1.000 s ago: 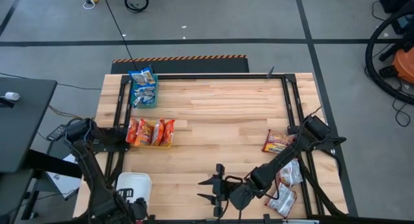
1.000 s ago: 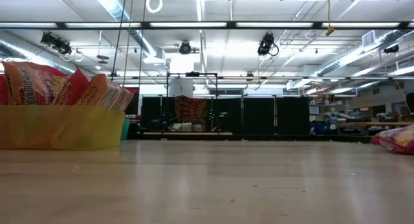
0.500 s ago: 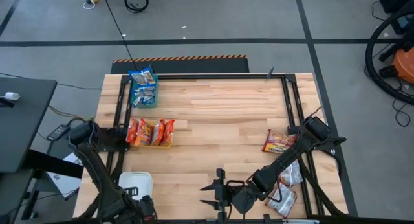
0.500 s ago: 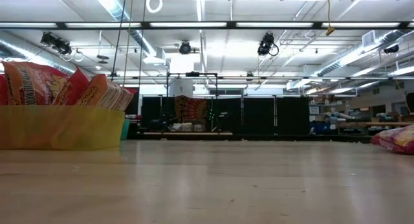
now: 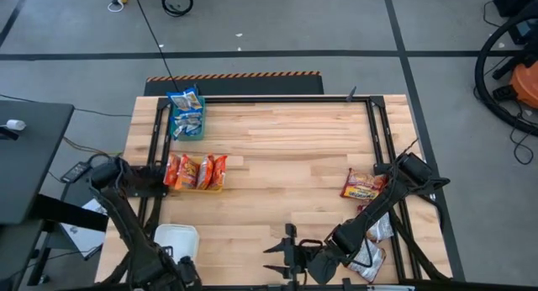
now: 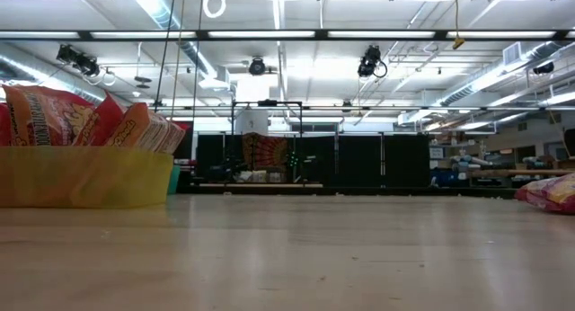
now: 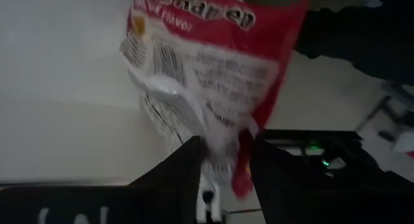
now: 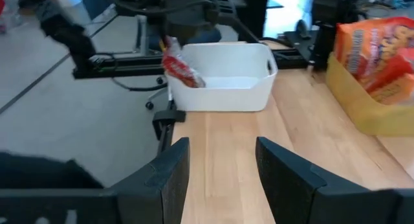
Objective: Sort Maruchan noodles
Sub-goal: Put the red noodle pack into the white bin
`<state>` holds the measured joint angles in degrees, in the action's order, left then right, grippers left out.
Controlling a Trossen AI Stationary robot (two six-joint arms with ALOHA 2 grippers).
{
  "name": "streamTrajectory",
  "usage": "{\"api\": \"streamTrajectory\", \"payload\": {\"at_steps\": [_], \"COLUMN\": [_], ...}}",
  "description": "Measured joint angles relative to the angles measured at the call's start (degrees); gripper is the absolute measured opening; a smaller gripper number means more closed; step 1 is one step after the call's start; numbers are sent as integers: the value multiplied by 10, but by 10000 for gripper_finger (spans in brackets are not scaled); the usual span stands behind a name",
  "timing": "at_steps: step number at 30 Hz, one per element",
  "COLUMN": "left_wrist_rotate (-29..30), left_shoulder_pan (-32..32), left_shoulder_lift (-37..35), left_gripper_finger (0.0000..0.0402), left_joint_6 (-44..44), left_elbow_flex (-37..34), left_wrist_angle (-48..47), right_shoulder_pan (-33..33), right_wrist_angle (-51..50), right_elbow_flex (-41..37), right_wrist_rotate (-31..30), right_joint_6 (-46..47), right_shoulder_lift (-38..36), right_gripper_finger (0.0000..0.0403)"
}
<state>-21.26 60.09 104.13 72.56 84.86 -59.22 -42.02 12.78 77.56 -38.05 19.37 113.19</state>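
A silver-white Maruchan noodle packet with red print (image 7: 207,75) sits between the fingers of my left gripper (image 7: 225,146), which hangs over the white bin (image 5: 175,239) at the table's near left corner. The right wrist view shows that packet (image 8: 181,68) at the bin's corner. My right gripper (image 5: 282,257) stands open at the near edge, mid-table, holding nothing. Orange packets stand in the yellow bin (image 5: 196,171), and blue ones fill the teal bin (image 5: 187,114). Three loose packets (image 5: 361,186), (image 5: 378,225), (image 5: 367,261) lie flat at the right. My left gripper has one narrow end of the packet (image 7: 223,166) between its two fingers. The fingers (image 7: 187,169) come from above and point steeply down. The packet hangs tilted below them, its lower end (image 8: 192,80) inside the bin's rim. Whether it touches the bin's floor I cannot tell.
Black frame rails run along the table's left and right sides (image 5: 374,131). In the low view the yellow bin (image 6: 85,176) stands at the left and one loose packet (image 6: 550,192) at the right. Bare wood lies between the bins and the loose packets.
My right gripper has drifted a little toward the table's near edge, still open.
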Motion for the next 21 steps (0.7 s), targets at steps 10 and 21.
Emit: {"api": "streamTrajectory", "payload": {"at_steps": [10, 21], "left_wrist_rotate": [151, 658], "left_shoulder_pan": [3, -2], "left_shoulder_lift": [-97, -111], "left_gripper_finger": [135, 135], "left_joint_6": [19, -240], "left_elbow_flex": [0, 0], "left_wrist_angle": [2, 99], "right_shoulder_pan": [54, -31], "right_wrist_angle": [-324, -860], "right_elbow_flex": [59, 197], "right_wrist_rotate": [103, 337], "right_joint_6": [161, 502], "right_shoulder_lift": [-40, -48], "right_gripper_finger": [191, 178]}}
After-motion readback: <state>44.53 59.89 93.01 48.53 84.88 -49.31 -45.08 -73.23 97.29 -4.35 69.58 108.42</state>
